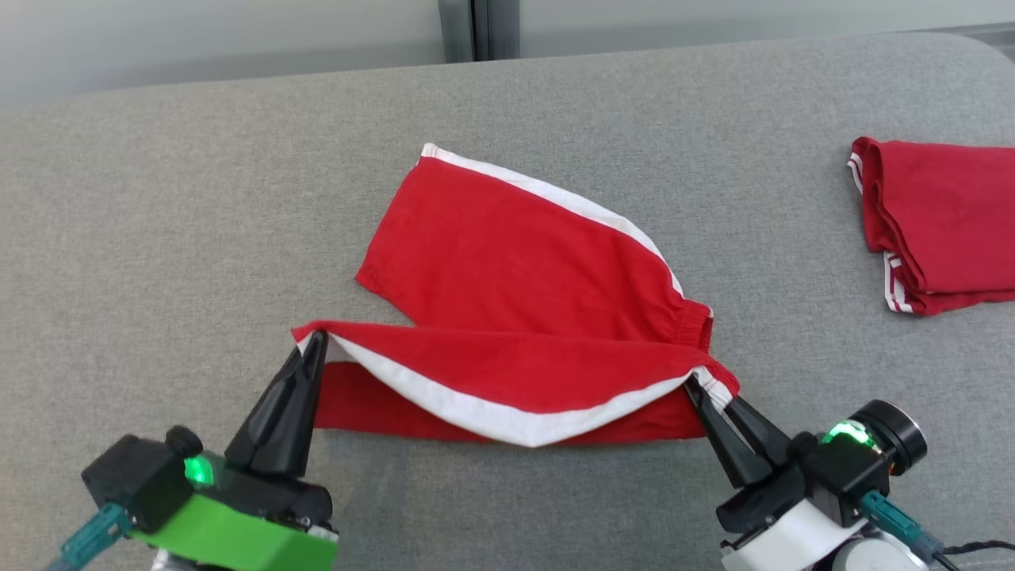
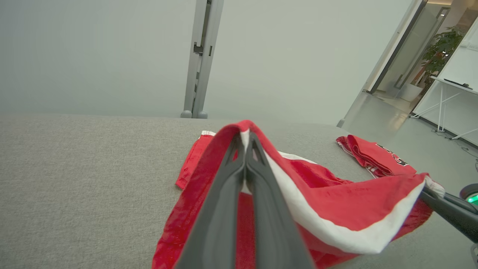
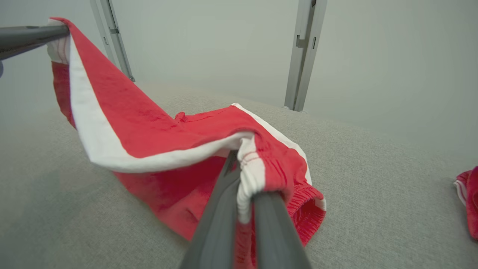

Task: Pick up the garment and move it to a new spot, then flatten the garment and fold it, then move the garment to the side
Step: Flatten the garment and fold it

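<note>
The garment is a pair of red shorts (image 1: pixel 507 262) with white side stripes, lying in the middle of the grey table (image 1: pixel 158 238). Its near half is lifted off the surface and stretched between my two grippers. My left gripper (image 1: pixel 311 342) is shut on the leg-hem corner at the left, seen close in the left wrist view as red cloth (image 2: pixel 336 201) draped over the fingers (image 2: pixel 224 209). My right gripper (image 1: pixel 702 390) is shut on the elastic waistband corner at the right; the white and red waistband (image 3: pixel 257 172) bunches over its fingers (image 3: pixel 220 224).
A second red garment (image 1: pixel 940 222), folded, lies at the table's far right edge, also seen as a red folded garment (image 2: pixel 373 155) and at the side (image 3: pixel 468 198). Bare grey surface spreads to the left and front. A pale wall with metal posts (image 2: pixel 199 56) stands behind.
</note>
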### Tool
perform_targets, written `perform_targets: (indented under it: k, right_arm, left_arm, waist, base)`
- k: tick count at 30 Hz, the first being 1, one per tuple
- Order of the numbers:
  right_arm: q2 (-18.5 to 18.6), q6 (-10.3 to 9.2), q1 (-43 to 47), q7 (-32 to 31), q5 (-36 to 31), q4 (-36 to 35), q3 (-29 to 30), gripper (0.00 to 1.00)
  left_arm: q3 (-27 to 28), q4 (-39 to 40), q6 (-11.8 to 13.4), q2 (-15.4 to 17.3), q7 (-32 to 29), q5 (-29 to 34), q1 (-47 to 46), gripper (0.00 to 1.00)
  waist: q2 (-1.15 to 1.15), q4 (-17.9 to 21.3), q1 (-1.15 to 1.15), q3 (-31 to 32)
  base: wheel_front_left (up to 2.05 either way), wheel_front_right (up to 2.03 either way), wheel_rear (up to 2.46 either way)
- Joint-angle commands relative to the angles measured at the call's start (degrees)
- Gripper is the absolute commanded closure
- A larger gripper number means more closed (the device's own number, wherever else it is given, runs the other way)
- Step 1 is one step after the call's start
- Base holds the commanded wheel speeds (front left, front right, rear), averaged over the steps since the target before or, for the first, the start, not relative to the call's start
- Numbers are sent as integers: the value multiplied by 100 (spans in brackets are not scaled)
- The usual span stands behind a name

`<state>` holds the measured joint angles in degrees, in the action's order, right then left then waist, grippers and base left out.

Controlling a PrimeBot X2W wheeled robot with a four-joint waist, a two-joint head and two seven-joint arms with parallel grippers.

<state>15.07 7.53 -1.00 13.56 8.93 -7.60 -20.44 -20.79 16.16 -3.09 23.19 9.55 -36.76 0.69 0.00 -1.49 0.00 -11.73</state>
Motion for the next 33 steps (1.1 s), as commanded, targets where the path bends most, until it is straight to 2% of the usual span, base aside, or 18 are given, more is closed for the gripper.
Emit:
perform_targets:
  k: [1, 9, 17, 23, 29, 30, 32, 33]
  right_arm:
    - [-30, -10, -189, 18, 73, 148, -14, 100]
    - [-381, -10, -1079, 97, 419, 1030, 213, 100]
    - [-703, -10, -2061, 145, 431, 1943, 367, 100]
    - [-835, -10, -2508, 164, 432, 2380, 328, 100]
    - [-937, -10, -2734, 166, 395, 2497, 320, 100]
    - [-951, -10, -2760, 166, 388, 2509, 319, 98]
    - [-977, -10, -2795, 167, 370, 2522, 324, 76]
    - [-994, -10, -2793, 167, 357, 2522, 330, 61]
  left_arm:
    - [8, -209, -70, 15, -22, -15, -294, 100]
    - [-185, -1598, -341, -79, -223, 11, -2042, 100]
    - [-424, -3278, -425, -288, -221, -20, -3716, 100]
    - [-688, -4433, -442, -473, -117, -51, -4534, 100]
    - [-970, -5197, -444, -563, 48, -141, -5067, 100]
    - [-1016, -5287, -444, -570, 65, -151, -5123, 100]
    - [-1128, -5462, -445, -594, 79, -197, -5238, 100]
    - [-1192, -5537, -445, -612, 105, -229, -5298, 100]
  waist:
    - [0, 99, 0, -158]
    - [0, 306, 0, -754]
    - [0, 631, 0, -1317]
    - [0, 740, 0, -1556]
    - [0, 775, 0, -1673]
    - [0, 777, 0, -1679]
    - [0, 785, 0, -1685]
    - [0, 789, 0, -1684]
  base:
    - [0, 0, 0]
    - [0, 0, 0]
    - [0, 0, 0]
    - [0, 0, 0]
    - [0, 0, 0]
    - [0, 0, 0]
    - [0, 0, 0]
    - [0, 0, 0]
